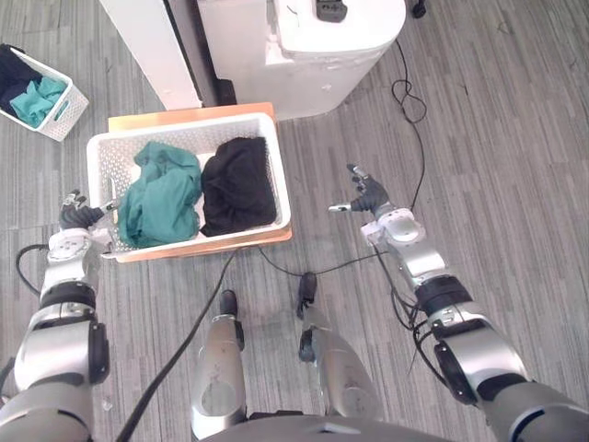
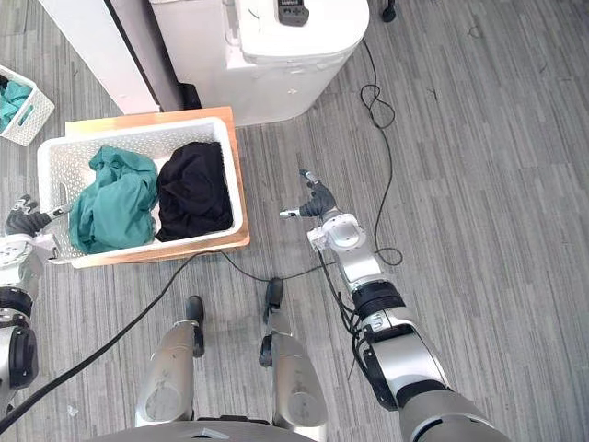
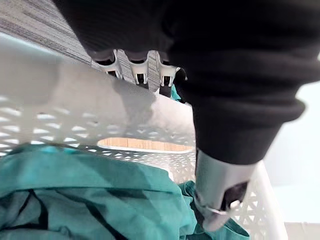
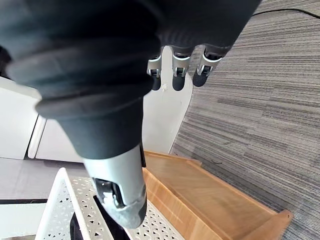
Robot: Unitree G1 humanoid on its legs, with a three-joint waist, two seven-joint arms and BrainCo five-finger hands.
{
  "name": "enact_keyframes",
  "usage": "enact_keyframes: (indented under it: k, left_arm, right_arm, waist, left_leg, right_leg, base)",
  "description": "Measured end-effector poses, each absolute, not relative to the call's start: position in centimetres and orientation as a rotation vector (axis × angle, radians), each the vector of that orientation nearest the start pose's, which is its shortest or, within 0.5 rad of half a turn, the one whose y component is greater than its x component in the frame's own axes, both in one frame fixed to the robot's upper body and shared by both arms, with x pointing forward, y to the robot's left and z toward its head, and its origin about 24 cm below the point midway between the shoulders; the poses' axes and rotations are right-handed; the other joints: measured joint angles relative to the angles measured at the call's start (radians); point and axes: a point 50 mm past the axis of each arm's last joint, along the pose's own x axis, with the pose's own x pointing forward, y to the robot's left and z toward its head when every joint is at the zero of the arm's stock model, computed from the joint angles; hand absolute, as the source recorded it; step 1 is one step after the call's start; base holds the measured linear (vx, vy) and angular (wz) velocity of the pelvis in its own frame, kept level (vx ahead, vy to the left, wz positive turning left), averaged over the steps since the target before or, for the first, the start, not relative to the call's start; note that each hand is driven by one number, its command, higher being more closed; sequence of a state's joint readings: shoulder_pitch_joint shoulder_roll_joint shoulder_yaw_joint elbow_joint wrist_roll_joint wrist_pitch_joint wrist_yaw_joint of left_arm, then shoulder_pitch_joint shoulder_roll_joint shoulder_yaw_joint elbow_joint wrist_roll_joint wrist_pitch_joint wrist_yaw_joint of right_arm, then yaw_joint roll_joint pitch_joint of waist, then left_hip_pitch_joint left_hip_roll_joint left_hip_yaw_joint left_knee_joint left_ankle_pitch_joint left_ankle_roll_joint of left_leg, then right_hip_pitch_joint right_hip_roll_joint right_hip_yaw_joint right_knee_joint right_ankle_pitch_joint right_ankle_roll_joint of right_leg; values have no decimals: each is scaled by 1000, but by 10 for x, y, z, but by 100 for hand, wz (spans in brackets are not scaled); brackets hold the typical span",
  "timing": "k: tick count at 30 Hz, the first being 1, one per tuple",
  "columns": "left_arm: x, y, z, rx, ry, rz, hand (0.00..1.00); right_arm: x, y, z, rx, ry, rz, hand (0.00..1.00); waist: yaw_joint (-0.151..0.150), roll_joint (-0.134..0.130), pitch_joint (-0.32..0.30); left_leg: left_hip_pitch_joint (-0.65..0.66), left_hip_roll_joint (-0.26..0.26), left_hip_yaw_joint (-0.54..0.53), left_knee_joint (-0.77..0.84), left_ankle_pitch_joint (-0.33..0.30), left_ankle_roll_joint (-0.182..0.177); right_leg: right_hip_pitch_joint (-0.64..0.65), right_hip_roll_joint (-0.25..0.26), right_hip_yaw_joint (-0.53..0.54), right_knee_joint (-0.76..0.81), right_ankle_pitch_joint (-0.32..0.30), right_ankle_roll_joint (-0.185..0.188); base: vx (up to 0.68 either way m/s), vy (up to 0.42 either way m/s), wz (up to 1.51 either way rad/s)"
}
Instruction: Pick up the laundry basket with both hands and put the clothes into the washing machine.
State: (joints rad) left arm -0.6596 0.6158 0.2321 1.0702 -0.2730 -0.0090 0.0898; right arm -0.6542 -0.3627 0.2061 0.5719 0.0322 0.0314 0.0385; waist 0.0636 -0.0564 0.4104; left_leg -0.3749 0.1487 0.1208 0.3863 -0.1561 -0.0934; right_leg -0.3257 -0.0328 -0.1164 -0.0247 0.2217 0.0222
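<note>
The white perforated laundry basket (image 1: 103, 170) sits on a raised wooden stand. It holds a teal garment (image 1: 161, 193) on its left and a black garment (image 1: 237, 184) on its right. My left hand (image 1: 78, 218) is at the basket's left rim near the front corner. In the left wrist view its thumb (image 3: 220, 190) reaches inside over the teal garment (image 3: 90, 195), and its straight fingers (image 3: 140, 70) pass outside the rim. My right hand (image 1: 370, 195) hovers open over the floor, a short gap right of the basket.
The white washing machine (image 1: 322, 46) stands just beyond the basket, with a white panel (image 1: 152, 46) to its left. A smaller white basket (image 1: 55, 110) with teal and dark clothes sits at the far left. Grey plank floor (image 1: 497, 138) spreads to the right.
</note>
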Motion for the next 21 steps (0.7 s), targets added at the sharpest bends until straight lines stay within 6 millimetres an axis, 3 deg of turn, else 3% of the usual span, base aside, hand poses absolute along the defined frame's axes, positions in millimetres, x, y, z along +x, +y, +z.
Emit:
enact_keyframes:
  k: [6, 14, 21]
  left_arm:
    - [331, 358, 92, 56, 191, 606, 0]
    - [336, 350, 93, 40, 183, 609, 0]
    - [344, 336, 91, 32, 184, 581, 0]
  right_arm:
    - [381, -162, 121, -459, -27, 164, 0]
    - [388, -140, 138, -487, -82, 185, 0]
    - [395, -119, 137, -477, -59, 210, 0]
  waist:
    - [4, 1, 34]
    - [17, 1, 34]
    - [21, 1, 34]
  left_leg:
    - [-35, 6, 2, 14, 0, -1]
    - [-66, 5, 14, 14, 2, 0]
    - [-87, 2, 8, 12, 5, 0]
  right_leg:
    - [-31, 6, 4, 0, 10, -7]
    - [-61, 6, 20, -15, 27, -7]
    - [-76, 3, 16, -23, 31, -4]
  base:
    - [-13, 6, -2]
    - [-8, 7, -4]
    - [-3, 4, 1]
